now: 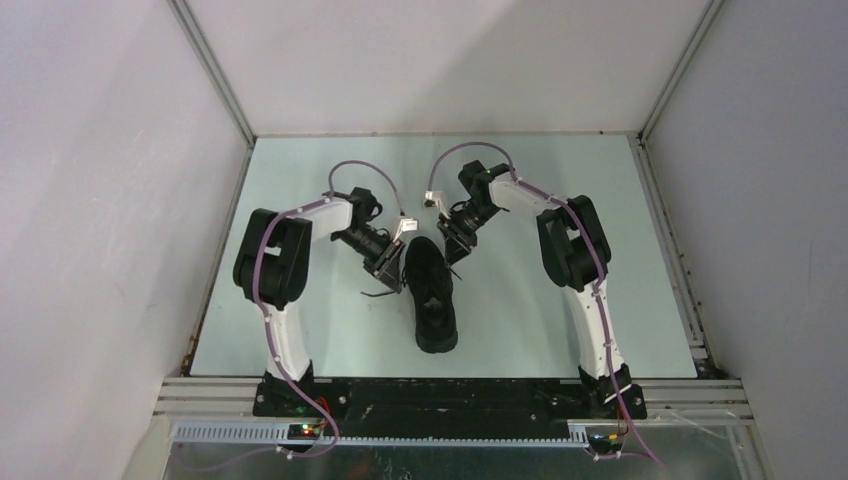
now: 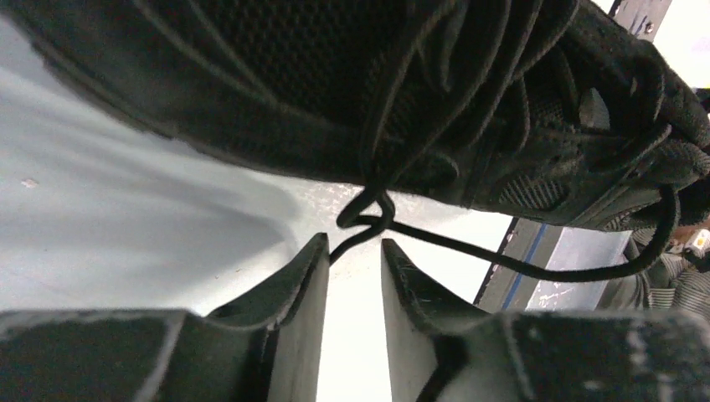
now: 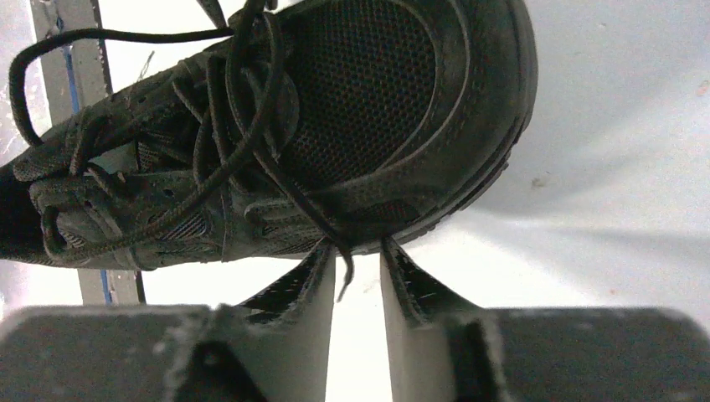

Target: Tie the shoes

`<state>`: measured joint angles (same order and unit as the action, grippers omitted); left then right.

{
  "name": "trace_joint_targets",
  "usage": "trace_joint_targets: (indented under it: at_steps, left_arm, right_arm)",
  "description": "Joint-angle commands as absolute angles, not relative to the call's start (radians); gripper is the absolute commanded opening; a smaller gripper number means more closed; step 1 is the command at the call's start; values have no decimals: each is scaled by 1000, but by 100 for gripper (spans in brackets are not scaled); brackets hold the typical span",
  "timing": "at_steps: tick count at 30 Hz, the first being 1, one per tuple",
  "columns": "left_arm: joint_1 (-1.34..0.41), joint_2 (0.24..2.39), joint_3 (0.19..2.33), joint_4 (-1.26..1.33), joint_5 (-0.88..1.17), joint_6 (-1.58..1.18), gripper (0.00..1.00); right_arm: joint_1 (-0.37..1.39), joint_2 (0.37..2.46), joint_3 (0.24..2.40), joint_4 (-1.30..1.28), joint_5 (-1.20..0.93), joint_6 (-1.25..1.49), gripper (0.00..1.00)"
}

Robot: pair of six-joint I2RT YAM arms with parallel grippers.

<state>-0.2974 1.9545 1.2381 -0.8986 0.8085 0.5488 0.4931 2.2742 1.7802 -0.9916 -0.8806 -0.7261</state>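
Sneaker toe between left gripper, right gripper

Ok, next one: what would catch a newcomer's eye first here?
A lone black sneaker lies in the middle of the table, with the left jaws and right jaws flanking its far end. Up close, both pairs stand apart: a twisted lace crosses just ahead of the left jaws, and a lace end dangles between the right jaws.
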Motion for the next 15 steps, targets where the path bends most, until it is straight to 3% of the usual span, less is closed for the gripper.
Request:
trace_joint_targets:
  at_steps: [1, 5, 9, 15]
  left_arm:
    - [-308, 1969, 1272, -896, 842, 519, 29]
    - [-302, 1940, 1235, -851, 844, 484, 10]
    - [-271, 1844, 1168, -791, 799, 452, 1]
    - [-211, 1642, 1098, -751, 739, 422, 0]
  right_arm:
    - [497, 2305, 1827, -1058, -947, -729, 23]
    - [452, 2260, 1834, -1066, -976, -685, 0]
    - [391, 2148, 1786, -1060, -941, -682, 0]
    - [292, 1950, 1612, -1030, -887, -671, 0]
